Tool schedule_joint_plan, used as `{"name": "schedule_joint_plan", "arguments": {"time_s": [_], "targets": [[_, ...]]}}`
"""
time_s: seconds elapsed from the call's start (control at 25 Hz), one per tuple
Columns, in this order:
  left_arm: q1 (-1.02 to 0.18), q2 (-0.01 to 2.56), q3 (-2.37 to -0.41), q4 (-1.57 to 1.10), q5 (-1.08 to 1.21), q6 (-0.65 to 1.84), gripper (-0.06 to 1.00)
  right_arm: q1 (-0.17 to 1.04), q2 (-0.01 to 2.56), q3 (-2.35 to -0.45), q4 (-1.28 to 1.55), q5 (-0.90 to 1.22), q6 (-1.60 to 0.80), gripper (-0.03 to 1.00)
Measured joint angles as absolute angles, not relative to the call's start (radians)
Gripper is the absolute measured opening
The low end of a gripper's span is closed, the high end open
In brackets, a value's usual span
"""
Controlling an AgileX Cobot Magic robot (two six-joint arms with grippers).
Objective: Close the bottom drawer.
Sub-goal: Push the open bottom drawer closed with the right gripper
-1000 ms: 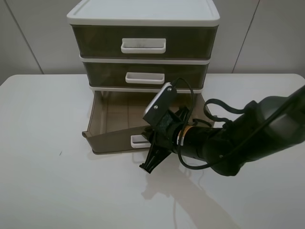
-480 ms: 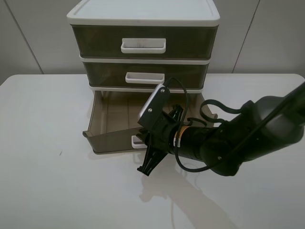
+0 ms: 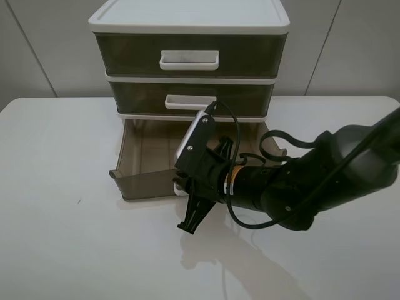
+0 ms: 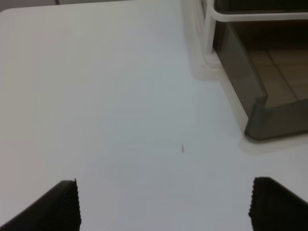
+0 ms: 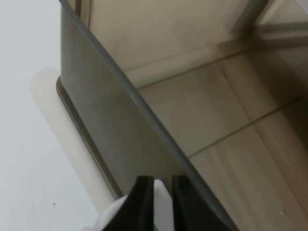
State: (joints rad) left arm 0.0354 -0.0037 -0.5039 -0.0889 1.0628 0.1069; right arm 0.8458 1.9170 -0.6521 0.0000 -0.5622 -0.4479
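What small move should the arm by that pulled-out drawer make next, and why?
Probably a straight push toward the unit. The bottom drawer stands well out of its white frame. The right gripper sits at the drawer's front by the white handle, with its fingers nearly together. Whether they pinch the handle is unclear.

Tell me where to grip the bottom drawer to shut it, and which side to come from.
Grip the white loop handle at the middle of the front of the bottom drawer, coming from the front. The drawer stands pulled out and is wide and shallow, so a central hold should keep the push straight. The right gripper has its fingers closed at that handle.
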Motion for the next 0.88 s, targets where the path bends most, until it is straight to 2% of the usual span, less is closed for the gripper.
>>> {"name": "schedule_joint_plan", "arguments": {"time_s": [0.56,0.88], "targets": [[0.035,-0.004,-0.504,-0.089,1.063,0.107,0.72,0.901,1.854,-0.663,-0.109,-0.566,-0.448,0.01],[0.035,-0.004,-0.504,-0.089,1.063,0.107,0.72,0.901,1.943,-0.744,-0.133,-0.578,-0.448,0.01]]}}
